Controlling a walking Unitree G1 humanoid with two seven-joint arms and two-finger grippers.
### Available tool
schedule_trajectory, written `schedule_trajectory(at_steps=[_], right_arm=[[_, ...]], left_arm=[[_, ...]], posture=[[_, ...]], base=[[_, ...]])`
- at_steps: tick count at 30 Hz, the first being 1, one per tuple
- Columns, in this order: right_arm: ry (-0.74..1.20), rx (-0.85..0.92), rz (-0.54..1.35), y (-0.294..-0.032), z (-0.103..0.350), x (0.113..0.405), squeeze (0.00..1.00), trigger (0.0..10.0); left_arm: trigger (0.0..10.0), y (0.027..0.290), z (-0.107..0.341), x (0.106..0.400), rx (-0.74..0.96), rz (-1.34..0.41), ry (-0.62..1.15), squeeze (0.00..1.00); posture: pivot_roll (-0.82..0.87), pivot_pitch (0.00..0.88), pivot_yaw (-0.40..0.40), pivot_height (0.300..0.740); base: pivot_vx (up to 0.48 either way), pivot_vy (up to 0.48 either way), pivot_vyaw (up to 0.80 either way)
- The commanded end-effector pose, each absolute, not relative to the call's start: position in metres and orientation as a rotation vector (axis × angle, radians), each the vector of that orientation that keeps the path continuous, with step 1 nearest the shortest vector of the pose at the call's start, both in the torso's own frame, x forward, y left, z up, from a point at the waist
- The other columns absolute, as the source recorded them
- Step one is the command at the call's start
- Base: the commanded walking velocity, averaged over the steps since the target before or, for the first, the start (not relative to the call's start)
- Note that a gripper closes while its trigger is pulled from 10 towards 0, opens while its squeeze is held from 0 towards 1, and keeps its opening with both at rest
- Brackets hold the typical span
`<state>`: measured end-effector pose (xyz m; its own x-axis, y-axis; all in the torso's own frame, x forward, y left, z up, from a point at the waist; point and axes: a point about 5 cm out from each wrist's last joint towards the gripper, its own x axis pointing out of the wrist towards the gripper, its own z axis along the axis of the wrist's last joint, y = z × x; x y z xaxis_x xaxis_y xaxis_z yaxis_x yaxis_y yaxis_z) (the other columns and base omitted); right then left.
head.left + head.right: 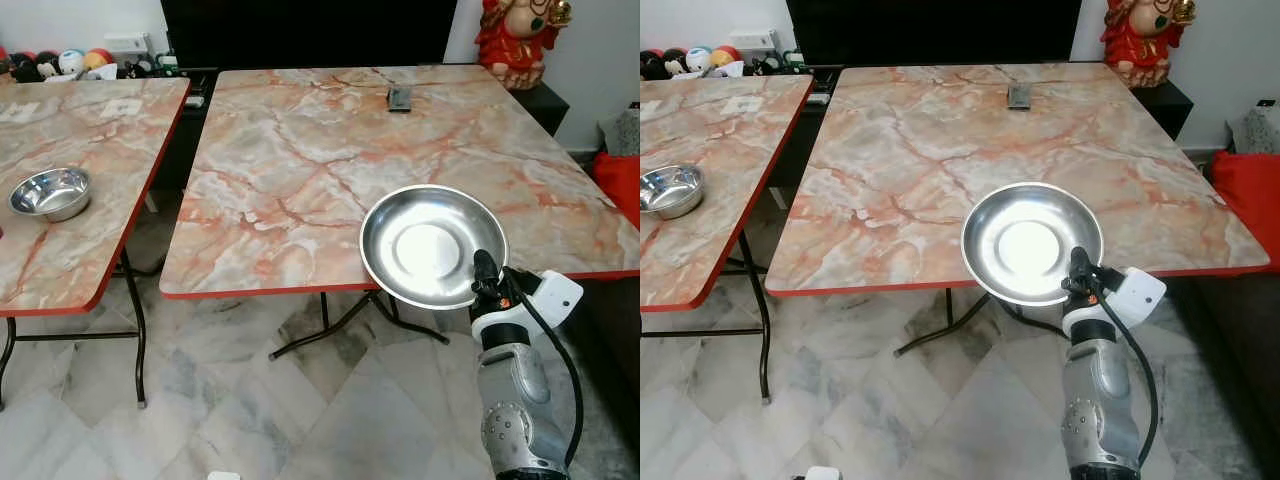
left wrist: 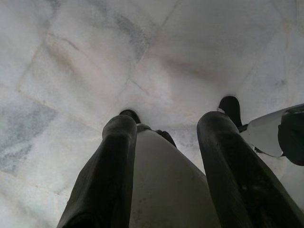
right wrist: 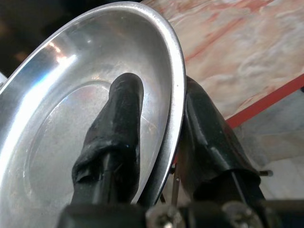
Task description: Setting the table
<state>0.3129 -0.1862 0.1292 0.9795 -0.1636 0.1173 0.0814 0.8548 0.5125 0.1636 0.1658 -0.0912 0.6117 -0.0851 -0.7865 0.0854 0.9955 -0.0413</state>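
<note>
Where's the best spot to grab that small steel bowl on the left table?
Pinch the steel bowl by its thin rim, one claw finger inside and one outside, coming down from above. It sits upright and open-topped near the left table's front edge.

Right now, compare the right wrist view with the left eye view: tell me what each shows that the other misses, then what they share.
Right wrist view alone: up close, one black finger lies inside the steel plate and the other behind its rim, so the right pincer is pinching the edge.

Left eye view alone: the small steel bowl on the left table, a dark device at the far side of the right table, a red figurine, and the marble floor.

Both: the plate, the pincer holding it, and the right table's red near edge.
</note>
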Motion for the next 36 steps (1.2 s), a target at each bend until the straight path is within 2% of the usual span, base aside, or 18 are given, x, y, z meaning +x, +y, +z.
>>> schedule_trajectory(at_steps=[1,9,12,15,19,24,29,33,36], right_arm=[[-0.179,0.525,-0.138,-0.188,0.133,0.314,0.0,10.0],[-0.184,0.522,-0.143,-0.189,0.133,0.315,0.0,10.0],[-0.182,0.522,-0.148,-0.191,0.132,0.315,0.0,10.0],[-0.179,0.522,-0.15,-0.19,0.131,0.315,0.0,10.0],[-0.179,0.523,-0.151,-0.19,0.131,0.315,0.0,10.0],[-0.2,0.53,-0.161,-0.191,0.134,0.316,0.0,10.0],[-0.244,0.536,-0.184,-0.195,0.138,0.31,0.0,10.0],[-0.251,0.521,-0.21,-0.203,0.14,0.305,0.0,10.0],[-0.264,0.491,-0.248,-0.214,0.143,0.298,0.0,10.0]], left_arm=[[10.0,0.162,-0.102,0.141,0.003,-0.108,1.003,0.0],[10.0,0.163,-0.099,0.148,0.078,-0.089,0.971,0.0],[10.0,0.209,-0.088,0.16,0.127,0.019,0.907,0.0],[10.0,0.224,-0.081,0.166,0.15,0.06,0.875,0.0],[10.0,0.225,-0.08,0.169,0.145,0.063,0.858,0.0],[10.0,0.213,-0.08,0.172,0.113,0.026,0.832,0.0],[10.0,0.21,-0.083,0.165,0.117,0.009,0.846,0.0],[10.0,0.219,-0.086,0.152,0.08,0.09,0.853,0.0],[10.0,0.237,-0.088,0.138,0.079,0.151,0.881,0.0]], posture=[[-0.05,0.121,-0.018,0.74],[-0.06,0.121,-0.014,0.74],[-0.05,0.123,-0.013,0.74],[-0.04,0.121,-0.014,0.74],[-0.05,0.121,-0.013,0.74],[-0.05,0.121,-0.014,0.74],[-0.05,0.122,-0.013,0.74],[-0.05,0.124,-0.011,0.74],[-0.05,0.125,-0.011,0.74]], base=[[0.352,0.0,0.0],[0.353,0.0,0.0],[0.365,0.0,0.0],[0.37,0.0,0.0],[0.171,0.0,0.0],[0.0,0.0,0.0],[0.0,0.0,0.0],[0.0,0.0,0.0],[0.0,0.0,0.0]])
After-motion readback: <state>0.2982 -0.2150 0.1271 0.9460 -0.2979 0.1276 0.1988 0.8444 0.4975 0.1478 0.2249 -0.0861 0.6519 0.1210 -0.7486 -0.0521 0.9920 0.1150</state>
